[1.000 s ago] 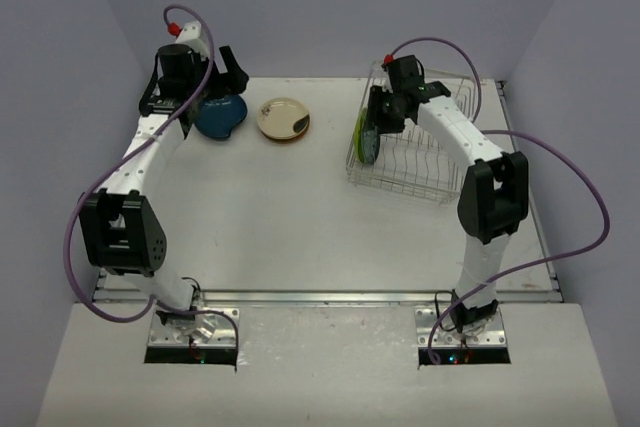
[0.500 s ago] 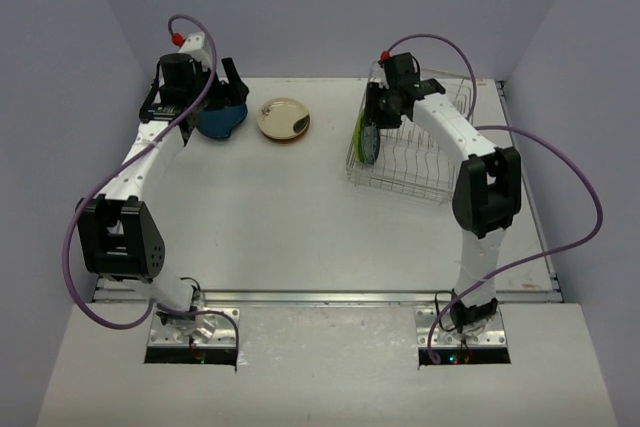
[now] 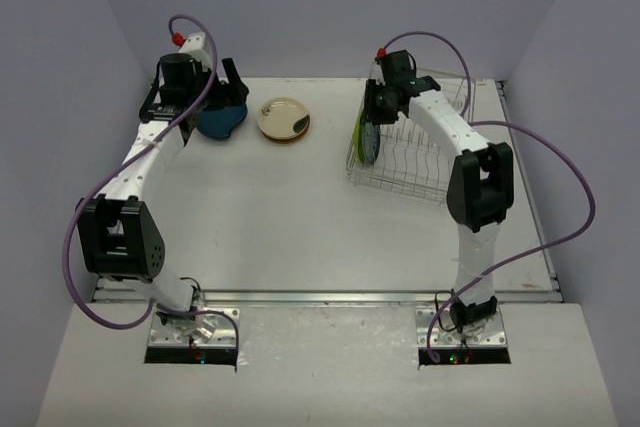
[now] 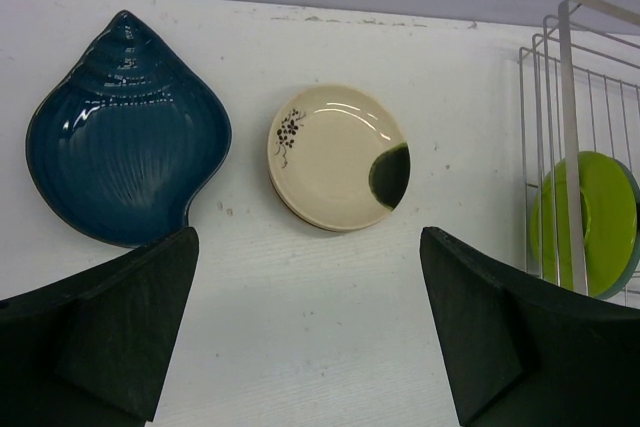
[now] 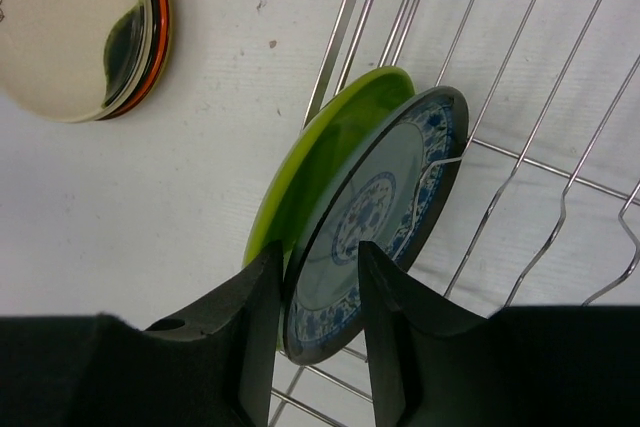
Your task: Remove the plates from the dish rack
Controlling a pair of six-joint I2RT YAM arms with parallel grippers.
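Observation:
The dish rack (image 3: 425, 169) stands at the back right, and two plates stand upright at its left end: a lime green one (image 5: 325, 142) and a black-rimmed one with a blue pattern (image 5: 390, 187). My right gripper (image 5: 320, 262) is closing, with one finger on each side of the patterned plate's rim. The left finger sits between the two plates. A dark blue teardrop plate (image 4: 125, 137) and a cream plate (image 4: 335, 157) on an orange one (image 5: 161, 7) lie on the table. My left gripper (image 4: 310, 277) hovers open over them, empty.
The rack's thin upright wires (image 5: 520, 97) stand close around the right gripper. The back wall runs just behind the plates on the table. The white table (image 3: 280, 217) stretches toward the arm bases.
The right gripper's jaws have narrowed around the patterned plate, and that arm has shifted slightly toward the back. The left arm sank a little early on, then stayed still.

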